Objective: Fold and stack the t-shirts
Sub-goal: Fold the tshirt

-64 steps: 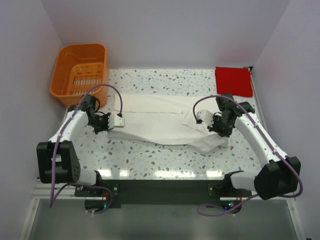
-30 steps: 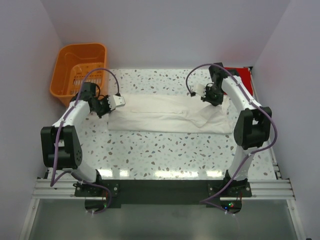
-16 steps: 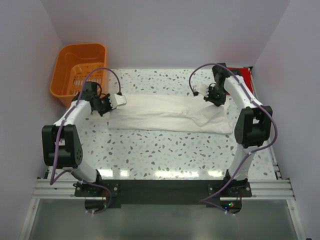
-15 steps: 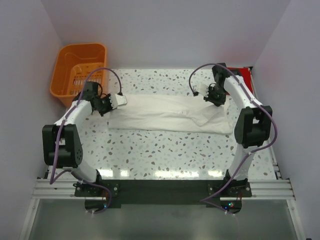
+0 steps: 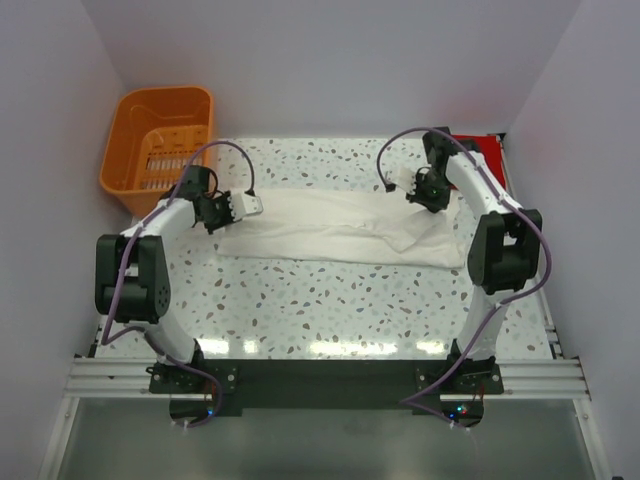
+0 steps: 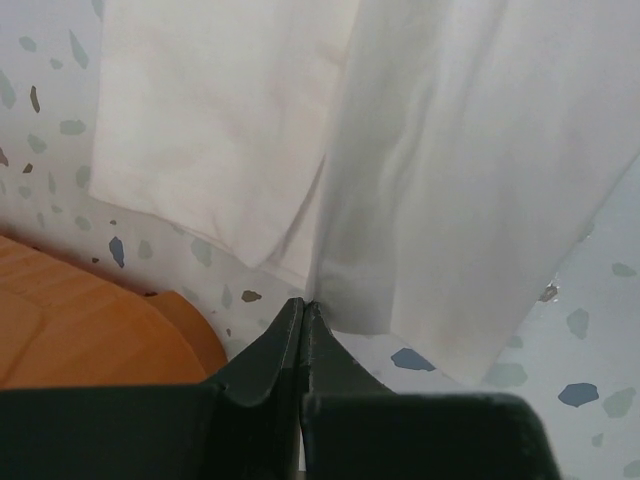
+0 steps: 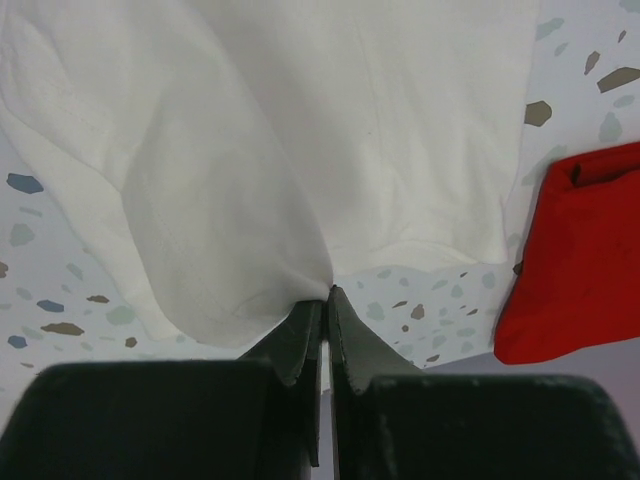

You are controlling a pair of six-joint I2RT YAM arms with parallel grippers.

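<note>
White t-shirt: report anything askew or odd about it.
The white t-shirt lies as a long band, but its right end is rumpled. A diagonal flap bunches there, and the near edge bulges out further than at the left end.

2 white-black arms point(image 5: 166, 217), purple cables point(image 5: 222, 142)

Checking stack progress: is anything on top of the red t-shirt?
The visible part of the red t-shirt is bare; the white t-shirt lies beside it. Overhead, the right arm hides most of it.
</note>
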